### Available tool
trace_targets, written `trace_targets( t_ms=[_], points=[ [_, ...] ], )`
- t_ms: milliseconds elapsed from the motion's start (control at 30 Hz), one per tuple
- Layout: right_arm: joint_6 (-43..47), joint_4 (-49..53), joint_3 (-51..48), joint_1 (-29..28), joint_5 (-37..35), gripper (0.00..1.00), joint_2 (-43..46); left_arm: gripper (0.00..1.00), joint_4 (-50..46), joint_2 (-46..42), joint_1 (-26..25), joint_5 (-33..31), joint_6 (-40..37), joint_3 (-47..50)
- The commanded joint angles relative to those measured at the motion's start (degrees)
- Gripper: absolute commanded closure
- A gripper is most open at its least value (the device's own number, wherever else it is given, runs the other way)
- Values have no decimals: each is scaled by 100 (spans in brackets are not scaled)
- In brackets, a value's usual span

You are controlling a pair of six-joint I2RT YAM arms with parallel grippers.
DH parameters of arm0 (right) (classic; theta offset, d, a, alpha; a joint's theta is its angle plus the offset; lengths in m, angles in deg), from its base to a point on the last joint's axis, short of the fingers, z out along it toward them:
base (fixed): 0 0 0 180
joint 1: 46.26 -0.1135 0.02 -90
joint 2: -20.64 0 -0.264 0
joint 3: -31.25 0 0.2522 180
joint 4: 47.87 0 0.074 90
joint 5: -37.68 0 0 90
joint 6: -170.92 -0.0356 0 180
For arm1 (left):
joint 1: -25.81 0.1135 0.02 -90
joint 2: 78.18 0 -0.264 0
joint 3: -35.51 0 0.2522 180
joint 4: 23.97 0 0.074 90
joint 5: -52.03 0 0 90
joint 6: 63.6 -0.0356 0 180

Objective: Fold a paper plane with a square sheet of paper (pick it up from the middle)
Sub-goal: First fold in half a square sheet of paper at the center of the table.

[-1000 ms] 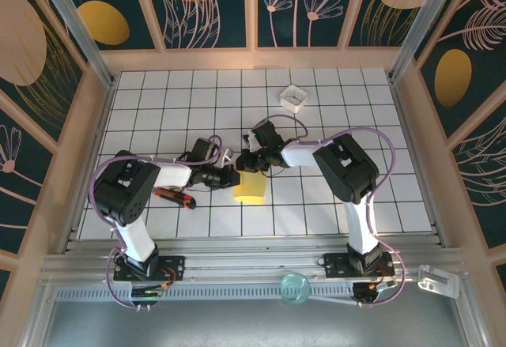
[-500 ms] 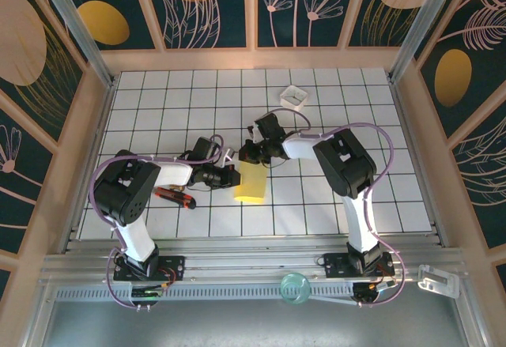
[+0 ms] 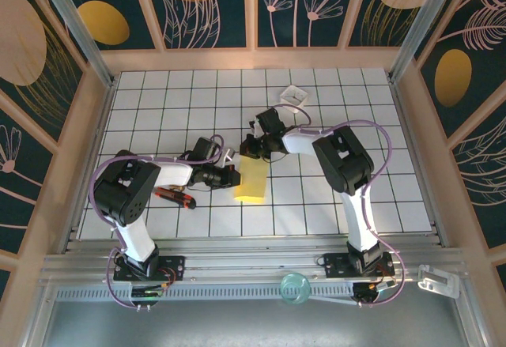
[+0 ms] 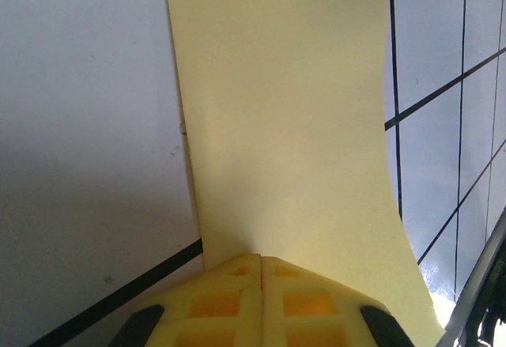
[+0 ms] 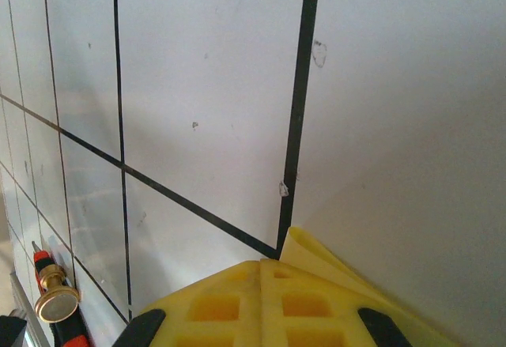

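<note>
square sheet of paper (image 3: pixel 253 181): plain pale yellow, no marks, now a narrow oblong rather than a square, long axis running 12 to 6 o'clock. it sits about mid table (image 3: pixel 158 102), its 6 o'clock end on the tiles.

top view: left tool (image 3: pixel 235 176) is at the strip's 9 o'clock edge, right tool (image 3: pixel 247 151) at its 12 o'clock end. from here you can't read how either tool's fingers stand. small white box (image 3: pixel 294 96) is at 1 o'clock from the paper, well apart. a red-and-black utility knife lies at 8 o'clock, beside the left arm.

left wrist view: left tool (image 4: pixel 261 262) has its yellow fingers together, clamped on the paper (image 4: pixel 285 110). the strip runs straight out from the seam toward 12 o'clock, smooth, with a slight curl along its 3 o'clock edge. a layered edge shows on its 9 o'clock side.

right wrist view: right tool (image 5: pixel 261 266) also has its fingers together, pinching a corner of the paper (image 5: pixel 312 254). at least two stacked layers are visible there, which the top view doesn't resolve. the utility knife shows at 8 o'clock, brass knob and red grip.
</note>
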Motion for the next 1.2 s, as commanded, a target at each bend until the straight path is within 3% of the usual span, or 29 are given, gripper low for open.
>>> trace_targets(
  t_ms=[0,300,467,800,1167],
  points=[
    [50,-50,290,279,-1057,100,-477,100,-1249,649,-56,-1362,-259,529],
    [228,125,1015,793,-835,100,-645,100,-1149,555,-76,-1350,-188,553],
    [453,126,1196,872,-430,100,-231,100,-1228,480,-77,-1395,-180,429],
    [373,-509,-482,355,146,100,1099,100,-1226,457,-69,-1380,-133,384],
    [-109,-1054,-922,-120,307,100,719,100,-1238,422,-76,-1405,-127,327]
  ],
)
